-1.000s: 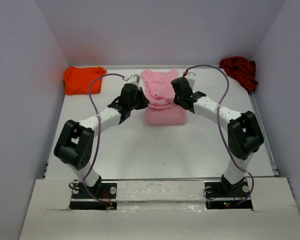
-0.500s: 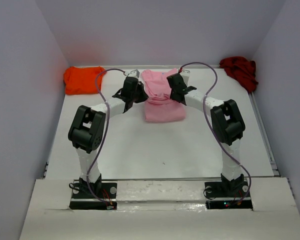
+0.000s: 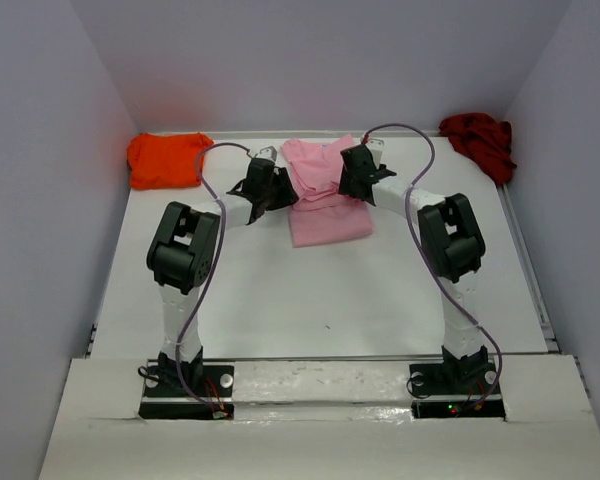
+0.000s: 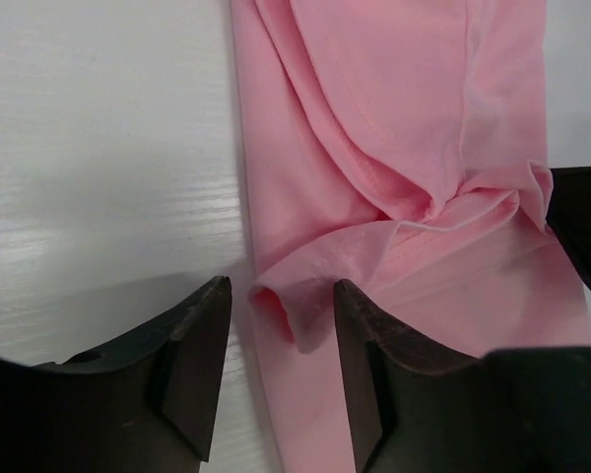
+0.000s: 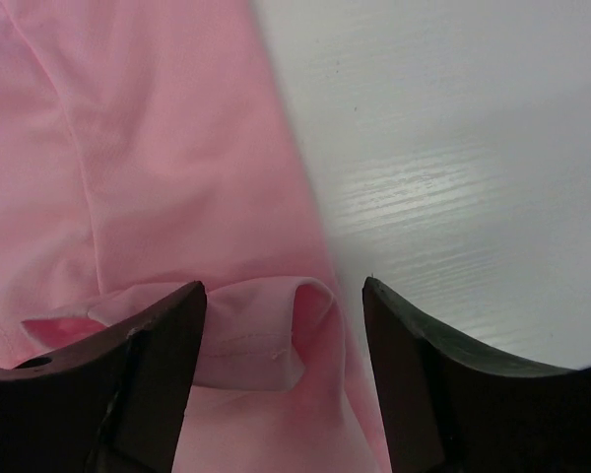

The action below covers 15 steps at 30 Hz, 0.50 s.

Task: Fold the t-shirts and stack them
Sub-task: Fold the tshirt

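Observation:
The light pink t-shirt [image 3: 330,225] lies partly folded at the back middle of the table. My left gripper [image 3: 279,189] hangs over its left edge and my right gripper [image 3: 349,180] over its right edge. In the left wrist view the left gripper [image 4: 281,296] is open, with a loose curled hem of the pink t-shirt [image 4: 404,118] lying between its fingers. My right gripper [image 5: 281,293] is open too, a rolled fold of the pink t-shirt [image 5: 158,148] between its fingers. The bright orange t-shirt [image 3: 165,160] sits folded at the back left. The dark red t-shirt [image 3: 480,140] is crumpled at the back right.
White walls close in the table [image 3: 330,300] on the left, back and right. Both arms stretch far toward the back, their purple cables [image 3: 205,230] arching above them. A dark finger of the right gripper shows at the right edge of the left wrist view.
Both arms reached farther toward the back with the pink cloth pinched, then both grippers opened and let the cloth go.

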Available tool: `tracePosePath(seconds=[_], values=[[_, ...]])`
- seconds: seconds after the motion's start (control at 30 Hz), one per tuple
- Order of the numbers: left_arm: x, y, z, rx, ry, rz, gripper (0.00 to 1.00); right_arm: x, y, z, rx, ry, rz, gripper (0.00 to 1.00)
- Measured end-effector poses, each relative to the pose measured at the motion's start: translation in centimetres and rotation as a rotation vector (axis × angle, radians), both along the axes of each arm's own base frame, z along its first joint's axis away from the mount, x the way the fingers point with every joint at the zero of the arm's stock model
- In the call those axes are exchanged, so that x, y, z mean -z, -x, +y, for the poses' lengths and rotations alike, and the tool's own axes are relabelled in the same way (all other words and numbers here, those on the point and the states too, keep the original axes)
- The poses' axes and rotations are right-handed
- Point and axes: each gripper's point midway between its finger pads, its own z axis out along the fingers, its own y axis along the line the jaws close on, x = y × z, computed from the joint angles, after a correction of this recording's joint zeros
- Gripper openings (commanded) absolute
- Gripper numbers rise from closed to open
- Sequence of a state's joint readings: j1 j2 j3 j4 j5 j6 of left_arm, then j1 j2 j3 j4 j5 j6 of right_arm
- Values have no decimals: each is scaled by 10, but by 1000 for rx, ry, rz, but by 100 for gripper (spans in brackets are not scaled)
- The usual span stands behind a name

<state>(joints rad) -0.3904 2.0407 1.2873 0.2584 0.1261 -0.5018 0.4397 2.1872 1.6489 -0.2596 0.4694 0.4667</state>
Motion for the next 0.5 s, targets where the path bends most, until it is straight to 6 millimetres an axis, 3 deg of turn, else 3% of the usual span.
tracePosePath(seconds=[0.13, 0.27, 0.37, 0.5], values=[[-16, -1, 0, 1, 9, -31, 61, -2, -2, -1, -15, 11, -5, 73], [-59, 7, 0, 8, 40, -101, 62, -17, -2, 3, -46, 2, -23, 73], [-103, 22, -7, 27, 83, -179, 62, -37, -1, 9, -79, -28, -48, 73], [-134, 51, -16, 61, 123, -240, 62, -55, -1, 18, -118, -49, -70, 72]])
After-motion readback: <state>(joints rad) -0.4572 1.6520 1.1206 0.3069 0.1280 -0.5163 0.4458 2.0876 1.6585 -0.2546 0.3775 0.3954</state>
